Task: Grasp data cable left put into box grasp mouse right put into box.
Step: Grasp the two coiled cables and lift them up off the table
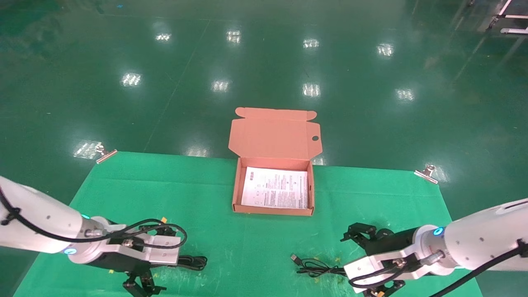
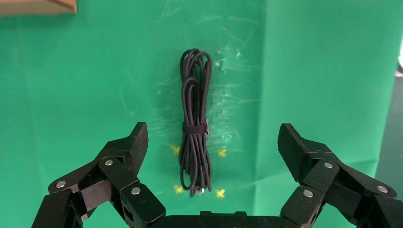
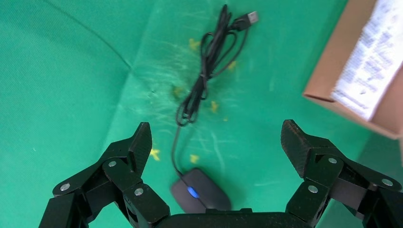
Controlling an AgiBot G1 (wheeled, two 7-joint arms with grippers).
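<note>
Data cable (image 2: pixel 194 123) — lengthwise between spread left hand (image 2: pixel 212 142) fingers

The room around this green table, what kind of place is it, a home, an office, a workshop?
Probably a factory or lab hall set up as a packing test station. The floor is glossy green, the industrial coated kind, reflecting rows of ceiling lights; the green cloth is held by metal clips; an open box awaits items.

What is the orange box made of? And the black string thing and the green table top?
The box looks like matte cardboard: folded flaps, raw edges. The data cable seems rubbery plastic, smooth and dull, bundled with a strap. The green cover looks like cloth: it shows creases and is clipped at its corners.
</note>
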